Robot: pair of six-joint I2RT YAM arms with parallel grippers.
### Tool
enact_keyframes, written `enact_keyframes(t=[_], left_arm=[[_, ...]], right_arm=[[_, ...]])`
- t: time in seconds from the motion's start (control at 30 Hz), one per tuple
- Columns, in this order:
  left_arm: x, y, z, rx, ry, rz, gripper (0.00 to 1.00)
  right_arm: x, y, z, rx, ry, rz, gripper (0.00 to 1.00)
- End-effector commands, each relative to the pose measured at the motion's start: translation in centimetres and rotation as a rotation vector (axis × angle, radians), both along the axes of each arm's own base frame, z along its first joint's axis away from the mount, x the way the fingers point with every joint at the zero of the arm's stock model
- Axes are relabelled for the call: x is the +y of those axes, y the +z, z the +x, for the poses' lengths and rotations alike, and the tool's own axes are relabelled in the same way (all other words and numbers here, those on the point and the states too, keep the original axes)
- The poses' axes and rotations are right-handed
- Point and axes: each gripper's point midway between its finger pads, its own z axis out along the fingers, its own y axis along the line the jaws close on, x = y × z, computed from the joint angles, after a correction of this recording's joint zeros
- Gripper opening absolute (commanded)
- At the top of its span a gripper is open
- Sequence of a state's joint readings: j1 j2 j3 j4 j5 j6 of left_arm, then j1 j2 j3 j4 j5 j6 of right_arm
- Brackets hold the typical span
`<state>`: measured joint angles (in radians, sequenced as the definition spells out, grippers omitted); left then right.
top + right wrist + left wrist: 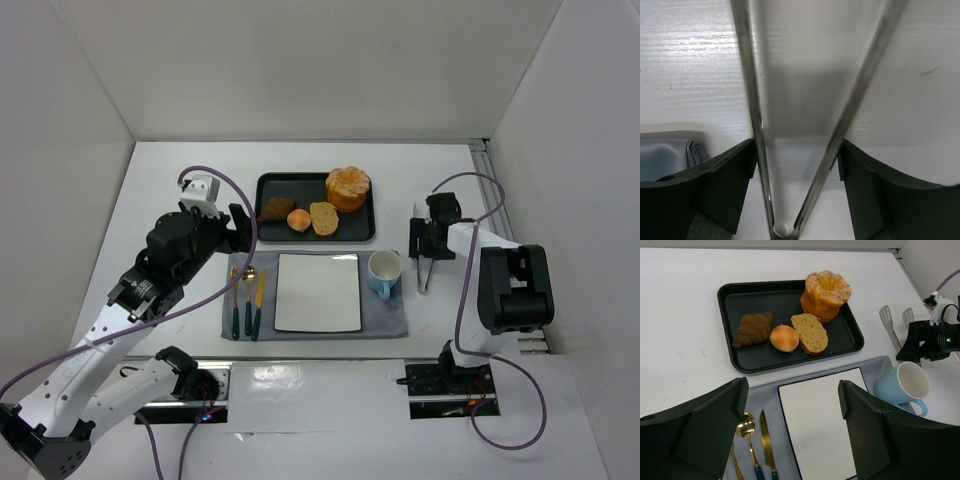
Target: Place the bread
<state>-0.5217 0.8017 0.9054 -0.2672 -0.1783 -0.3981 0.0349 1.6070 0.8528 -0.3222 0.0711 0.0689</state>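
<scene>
One white table (180, 190), white walls (300, 60)

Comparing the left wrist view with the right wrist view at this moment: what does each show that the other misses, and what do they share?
Only the left wrist view shows the black tray holding the bread, a croissant, a small bun and a bread slice, plus the white plate, blue cup and cutlery. Only the right wrist view shows the right gripper with its fingers either side of the metal tongs, close up. Both show the tongs, the white table and the grey placemat.
</scene>
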Motion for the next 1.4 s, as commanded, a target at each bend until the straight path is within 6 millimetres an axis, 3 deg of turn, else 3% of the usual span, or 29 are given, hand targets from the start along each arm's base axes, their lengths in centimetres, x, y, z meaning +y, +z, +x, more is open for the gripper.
enact_keyframes(t=[0.0,0.17,0.33,0.37,0.63,0.77,0.9,1.03,1.37], left_arm=[[-0.4,2.4,0.2,-0.065,-0.012,-0.044,0.91],[-0.4,2.4,0.2,-0.068,-0.013,-0.035,0.91],[-0.4,2.4,0.2,-0.068,-0.013,-0.035,0.91],[-0.4,2.4,0.2,-0.068,-0.013,-0.035,0.91],[-0.5,2.2,0.4,-0.06,-0.013,-0.031,0.91],[-0.5,2.2,0.4,-0.06,-0.013,-0.031,0.91],[-0.4,2.1,0.4,-0.064,-0.015,-0.022,0.91],[-0.3,2.1,0.4,-0.064,-0.006,-0.021,0.91],[-0.3,1.7,0.4,-0.056,-0.006,-0.016,0.91]], right_arm=[[-0.1,0.5,1.0,-0.021,-0.019,-0.017,0.73],[-0.3,0.4,0.8,-0.012,-0.024,-0.009,0.43],[-0.3,2.9,1.6,-0.101,-0.009,-0.015,0.34],[-0.4,3.5,1.9,-0.124,0.004,-0.022,0.27],[0.0,9.9,3.0,-0.333,0.101,-0.037,0.25],[0.3,14.4,4.1,-0.457,0.158,-0.059,0.26],[0.7,16.6,4.7,-0.497,0.206,-0.062,0.29],[1.5,17.9,5.0,-0.518,0.246,-0.034,0.35],[2.1,19.0,5.3,-0.54,0.306,-0.036,0.45]])
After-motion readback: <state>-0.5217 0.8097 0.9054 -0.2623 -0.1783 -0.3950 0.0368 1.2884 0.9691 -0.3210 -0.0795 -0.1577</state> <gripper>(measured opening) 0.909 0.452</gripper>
